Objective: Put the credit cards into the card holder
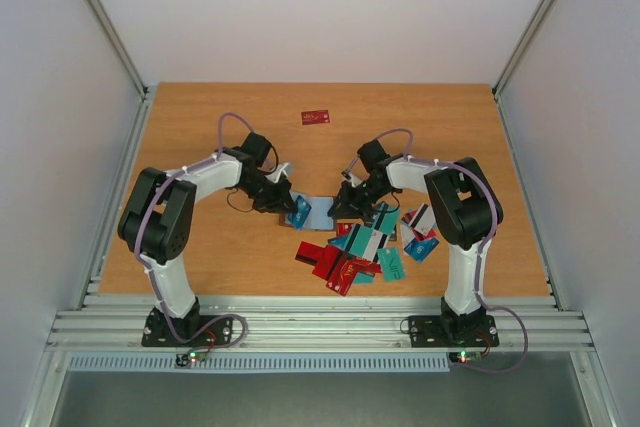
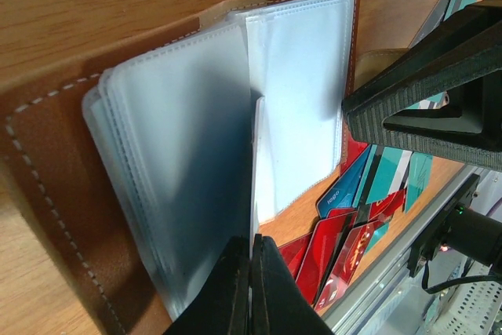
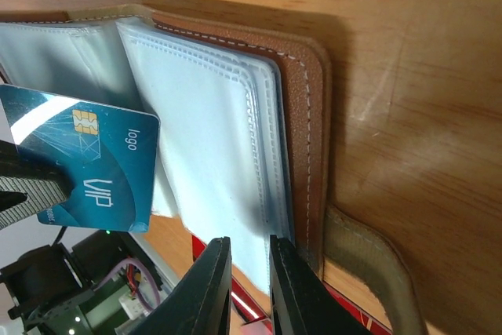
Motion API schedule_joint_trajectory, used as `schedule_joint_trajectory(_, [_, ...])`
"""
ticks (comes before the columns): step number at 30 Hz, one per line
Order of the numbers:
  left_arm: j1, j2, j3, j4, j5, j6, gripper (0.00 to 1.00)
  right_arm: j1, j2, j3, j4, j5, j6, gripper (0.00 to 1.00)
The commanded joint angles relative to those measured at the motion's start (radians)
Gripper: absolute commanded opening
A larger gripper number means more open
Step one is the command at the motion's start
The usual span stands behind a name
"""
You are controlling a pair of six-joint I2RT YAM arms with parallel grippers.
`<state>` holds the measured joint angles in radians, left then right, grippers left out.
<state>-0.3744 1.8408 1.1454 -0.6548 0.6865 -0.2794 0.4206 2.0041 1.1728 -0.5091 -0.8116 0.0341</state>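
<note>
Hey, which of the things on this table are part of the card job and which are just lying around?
Job: card holder, card pile, lone red card, blue VIP card in left gripper, right gripper.
Bystanders: wooden table, metal rail.

We found the card holder covered in a brown, grained, leather-look material, matt, with pale stitching along its edge. Its sleeves were clear soft plastic, smooth and slightly frosted, with welded seams. The strap was tan, either cloth or leather; we could not tell which. The teal card was glossy plastic with a metallic chip, and the red cards were likewise glossy. The left gripper and right gripper were matt black plastic. The table was smooth wood grain with a light sheen.
</note>
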Motion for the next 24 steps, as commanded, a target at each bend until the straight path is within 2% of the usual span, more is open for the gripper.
schedule_joint_trajectory(1, [0.006,-0.002,-0.004,0.018,-0.005,0.006,0.0,-0.002,0.041,-0.029,0.002,0.047,-0.005,0.16])
schedule_joint_trajectory(24, [0.006,0.053,0.008,0.099,0.053,-0.04,0.0,-0.002,0.056,-0.015,0.011,0.018,0.005,0.16])
